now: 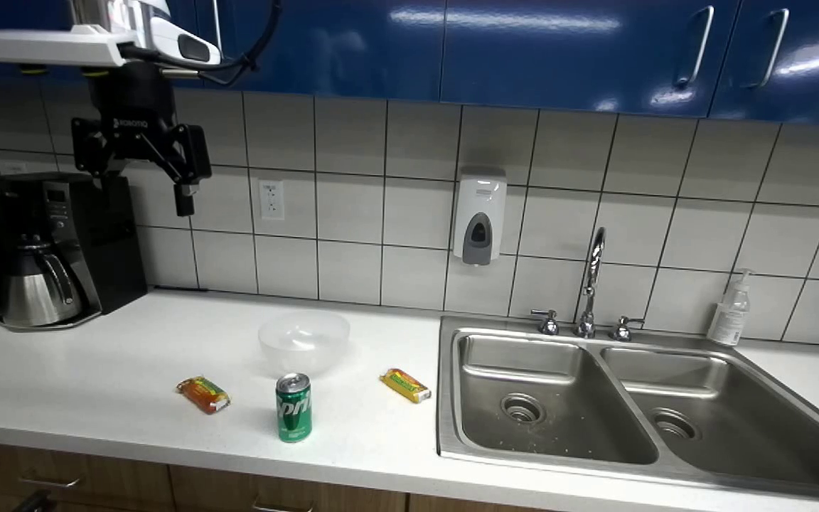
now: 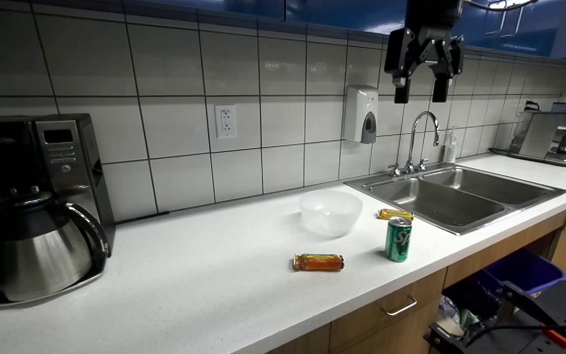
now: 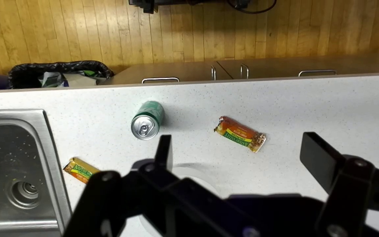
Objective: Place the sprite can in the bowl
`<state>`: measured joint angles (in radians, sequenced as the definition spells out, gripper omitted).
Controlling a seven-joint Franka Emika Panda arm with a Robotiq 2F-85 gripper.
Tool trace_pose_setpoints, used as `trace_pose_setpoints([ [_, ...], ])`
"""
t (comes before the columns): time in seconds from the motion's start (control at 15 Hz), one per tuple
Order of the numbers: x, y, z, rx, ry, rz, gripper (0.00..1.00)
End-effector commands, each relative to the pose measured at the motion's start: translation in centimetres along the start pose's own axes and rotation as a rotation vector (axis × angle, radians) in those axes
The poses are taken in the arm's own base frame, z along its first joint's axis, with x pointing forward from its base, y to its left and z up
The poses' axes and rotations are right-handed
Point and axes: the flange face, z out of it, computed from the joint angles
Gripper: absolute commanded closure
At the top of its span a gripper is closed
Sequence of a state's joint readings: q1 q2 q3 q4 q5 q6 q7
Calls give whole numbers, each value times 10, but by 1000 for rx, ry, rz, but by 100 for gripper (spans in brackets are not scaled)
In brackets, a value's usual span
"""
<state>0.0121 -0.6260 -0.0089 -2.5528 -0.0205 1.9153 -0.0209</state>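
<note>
The green sprite can [image 1: 294, 416] stands upright on the white counter near its front edge; it also shows in an exterior view [image 2: 398, 241] and in the wrist view [image 3: 150, 113]. The translucent whitish bowl [image 1: 303, 341] sits behind the can, apart from it, and shows in an exterior view [image 2: 331, 214]. In the wrist view the bowl [image 3: 194, 172] is largely hidden behind my gripper. My gripper [image 2: 421, 92] is open and empty, high above the counter with fingers pointing down. It also shows in an exterior view [image 1: 143, 195] and in the wrist view [image 3: 240, 154].
An orange packet [image 1: 203, 395] and a yellow packet [image 1: 405, 386] lie flat on either side of the can and bowl. A steel double sink [image 1: 448, 398] with a tall faucet [image 1: 594, 263] is beside them. A coffee maker [image 2: 67, 162] stands at the opposite end. Blue cabinets [image 1: 352, 50] hang above.
</note>
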Motion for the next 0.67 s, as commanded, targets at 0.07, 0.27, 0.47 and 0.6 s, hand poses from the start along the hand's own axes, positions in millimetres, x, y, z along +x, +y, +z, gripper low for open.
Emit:
trace_pose_setpoints([
  [0.07, -15, 0, 4, -10, 1, -30, 0],
  [0.27, -23, -1, 6, -7, 0, -38, 0],
  [0.47, -33, -2, 7, -5, 3, -50, 0],
  [0.6, -38, -2, 10, -5, 3, -62, 0],
])
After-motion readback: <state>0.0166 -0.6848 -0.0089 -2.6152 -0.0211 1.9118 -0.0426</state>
